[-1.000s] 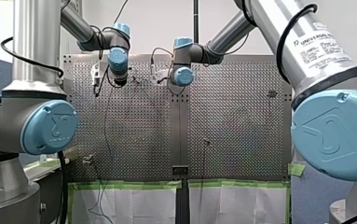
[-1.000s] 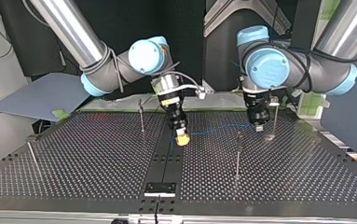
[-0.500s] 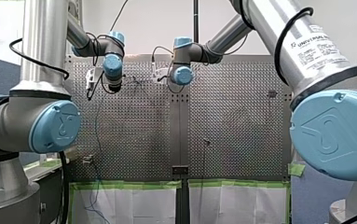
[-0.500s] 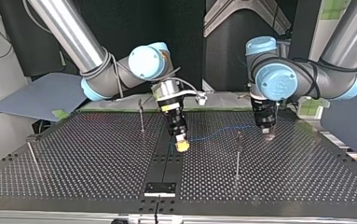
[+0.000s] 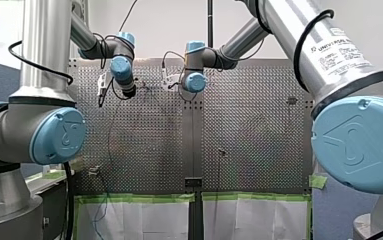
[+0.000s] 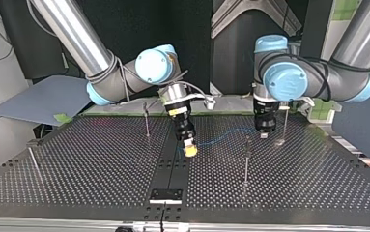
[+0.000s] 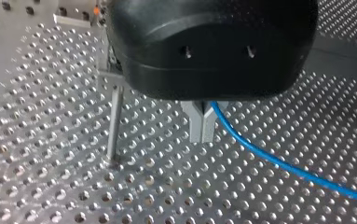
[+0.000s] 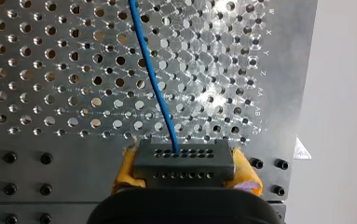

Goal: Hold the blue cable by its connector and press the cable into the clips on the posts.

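Observation:
The thin blue cable [image 6: 221, 137] runs just above the perforated table [image 6: 100, 169] between my two grippers. My right gripper [image 6: 189, 148], with yellow pads [image 8: 128, 164], is shut on the cable's dark connector block [image 8: 183, 161]; the blue cable [image 8: 152, 74] leaves it across the holes. My left gripper [image 6: 263, 133] stands tip-down near the back right of the top view. Its metal fingers [image 7: 197, 122] are shut, and the blue cable [image 7: 264, 156] comes out from between them. A thin post [image 7: 114, 121] stands beside them, apart from the cable.
Thin clip posts stand on the table: one [image 6: 146, 118] at the top view's back left, one [image 6: 246, 157] right of centre, one [image 6: 285, 121] beside my left gripper, and one [image 6: 33, 162] at the far left. A black bracket [image 6: 165, 194] sits at the front edge.
In the top view my left gripper swung right toward the post, then came back left and turned on its wrist. My right gripper and the connector hardly moved.

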`<act>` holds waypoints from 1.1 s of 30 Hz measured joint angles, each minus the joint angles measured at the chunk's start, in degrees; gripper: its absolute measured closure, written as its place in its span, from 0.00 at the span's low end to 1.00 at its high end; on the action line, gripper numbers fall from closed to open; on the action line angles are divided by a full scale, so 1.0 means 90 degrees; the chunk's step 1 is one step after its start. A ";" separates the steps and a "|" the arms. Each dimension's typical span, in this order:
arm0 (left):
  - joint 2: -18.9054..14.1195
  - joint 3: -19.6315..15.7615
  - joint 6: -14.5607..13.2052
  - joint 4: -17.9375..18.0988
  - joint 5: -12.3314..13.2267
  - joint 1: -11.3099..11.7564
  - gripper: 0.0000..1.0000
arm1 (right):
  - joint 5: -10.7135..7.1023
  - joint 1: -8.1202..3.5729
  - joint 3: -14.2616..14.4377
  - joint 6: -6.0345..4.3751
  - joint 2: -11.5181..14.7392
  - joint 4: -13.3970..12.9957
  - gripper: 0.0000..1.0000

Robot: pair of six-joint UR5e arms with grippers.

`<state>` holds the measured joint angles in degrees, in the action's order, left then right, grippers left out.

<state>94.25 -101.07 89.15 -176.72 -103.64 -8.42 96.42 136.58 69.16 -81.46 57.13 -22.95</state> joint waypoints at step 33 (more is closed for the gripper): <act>-0.0194 0.0001 0.0387 0.0337 0.0135 0.0068 1.00 | -0.0011 0.0001 -0.0140 0.0003 -0.0003 -0.0008 1.00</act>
<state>92.50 -101.07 92.63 -173.68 -102.43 -7.81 96.33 136.59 67.90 -81.43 57.10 -23.03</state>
